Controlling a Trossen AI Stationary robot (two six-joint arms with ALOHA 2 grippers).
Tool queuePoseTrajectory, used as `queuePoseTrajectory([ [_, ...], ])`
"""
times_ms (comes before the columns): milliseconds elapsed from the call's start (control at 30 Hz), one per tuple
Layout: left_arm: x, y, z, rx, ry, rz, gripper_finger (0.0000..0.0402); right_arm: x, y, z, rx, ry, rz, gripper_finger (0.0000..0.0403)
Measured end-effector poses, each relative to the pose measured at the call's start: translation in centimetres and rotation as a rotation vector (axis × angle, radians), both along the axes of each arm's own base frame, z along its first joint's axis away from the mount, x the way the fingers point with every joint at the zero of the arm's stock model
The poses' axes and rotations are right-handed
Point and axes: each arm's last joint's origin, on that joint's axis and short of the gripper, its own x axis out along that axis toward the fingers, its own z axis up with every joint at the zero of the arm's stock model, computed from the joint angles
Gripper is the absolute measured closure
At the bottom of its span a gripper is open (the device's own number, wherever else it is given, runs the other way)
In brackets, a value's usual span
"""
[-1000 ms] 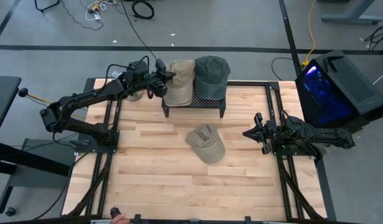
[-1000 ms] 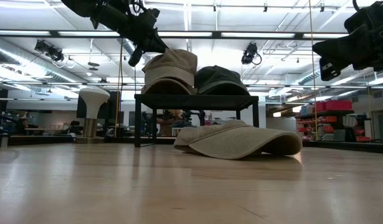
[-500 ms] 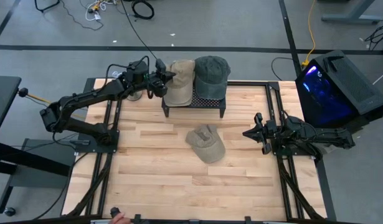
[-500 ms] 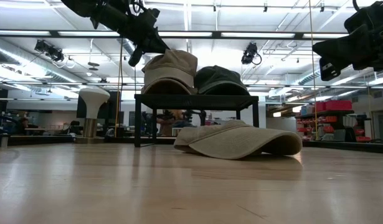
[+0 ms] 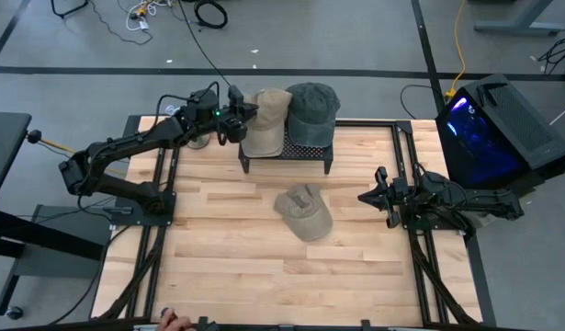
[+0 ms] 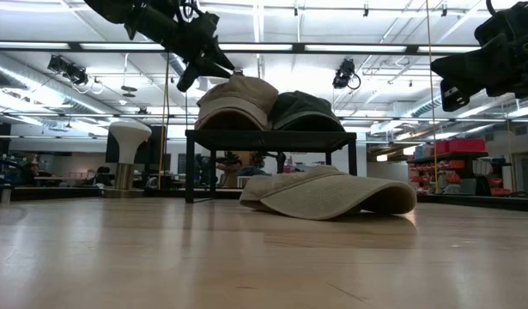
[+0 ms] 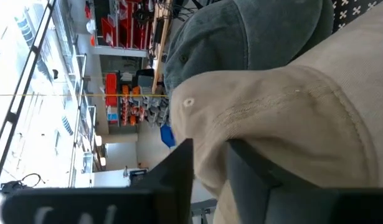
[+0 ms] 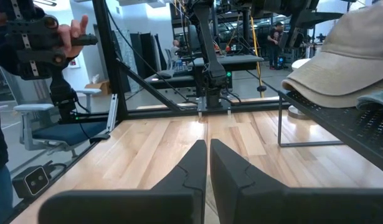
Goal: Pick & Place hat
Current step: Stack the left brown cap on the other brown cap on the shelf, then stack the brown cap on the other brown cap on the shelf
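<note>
From above, the left gripper (image 5: 239,120) sits at the edge of the tan hat (image 5: 266,122) on the black rack (image 5: 284,154), beside a dark green hat (image 5: 311,110), while a third tan hat (image 5: 305,211) lies on the table (image 5: 227,248). In the left wrist view its fingers (image 7: 179,168) stand slightly apart astride the tan hat's fabric; in the right wrist view the right gripper (image 8: 207,163), waiting at the table's right edge, has its jaws together
</note>
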Motion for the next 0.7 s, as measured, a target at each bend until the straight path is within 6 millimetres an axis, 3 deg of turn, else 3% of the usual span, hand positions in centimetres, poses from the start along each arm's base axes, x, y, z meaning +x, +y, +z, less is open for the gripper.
queuePoseTrajectory([
  [333,-0.1,0.2,0.0,-0.040,-0.030,0.107,0.0208,0.0,0.0,0.0,0.000,-0.001,0.000,0.0378],
  [533,-0.4,0.2,0.2,-0.043,-0.043,0.172,0.0196,0.0,0.0,0.0,0.000,0.000,0.000,0.0378],
  [700,-0.6,-1.0,1.2,-0.062,-0.114,0.195,0.0204,0.0,0.0,0.0,0.000,0.000,0.000,0.0378],
])
